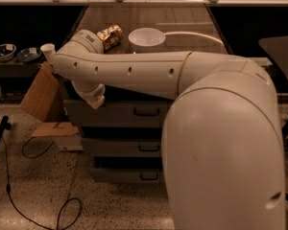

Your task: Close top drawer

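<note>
The pincer hangs at the left end of the top drawer, against its upper edge; how far it is open cannot be told. The drawer's front runs left to right, so closing it likely calls for a push toward the far side.

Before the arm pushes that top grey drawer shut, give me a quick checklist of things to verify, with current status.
1. Gripper at the left end of the wide grey top drawer, by its flat front: ok.
2. Gripper touching the drawer front: cannot tell.
3. Drawer fully shut: not ok; a dark gap appears to show above its front.
4. Small dark bar handle free of the white arm: ok.
5. White bowl and crumpled gold wrapper sit back on the brown countertop, off the drawer: ok.
</note>
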Controlling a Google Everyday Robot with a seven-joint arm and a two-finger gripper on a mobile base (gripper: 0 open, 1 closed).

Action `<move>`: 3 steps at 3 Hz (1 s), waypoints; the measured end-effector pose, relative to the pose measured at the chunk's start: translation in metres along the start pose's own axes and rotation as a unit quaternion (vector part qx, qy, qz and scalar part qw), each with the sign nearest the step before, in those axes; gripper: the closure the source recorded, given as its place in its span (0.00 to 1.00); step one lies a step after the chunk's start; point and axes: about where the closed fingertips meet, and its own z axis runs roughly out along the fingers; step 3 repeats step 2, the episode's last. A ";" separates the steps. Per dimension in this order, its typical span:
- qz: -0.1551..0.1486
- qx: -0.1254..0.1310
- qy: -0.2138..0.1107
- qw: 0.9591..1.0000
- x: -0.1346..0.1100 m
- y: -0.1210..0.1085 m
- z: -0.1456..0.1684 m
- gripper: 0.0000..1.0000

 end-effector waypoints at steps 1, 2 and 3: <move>0.007 0.003 -0.003 1.000 0.000 0.005 -0.003 1.00; 0.007 0.003 -0.003 1.000 0.000 0.005 -0.003 1.00; 0.007 0.003 -0.003 1.000 0.000 0.005 -0.003 1.00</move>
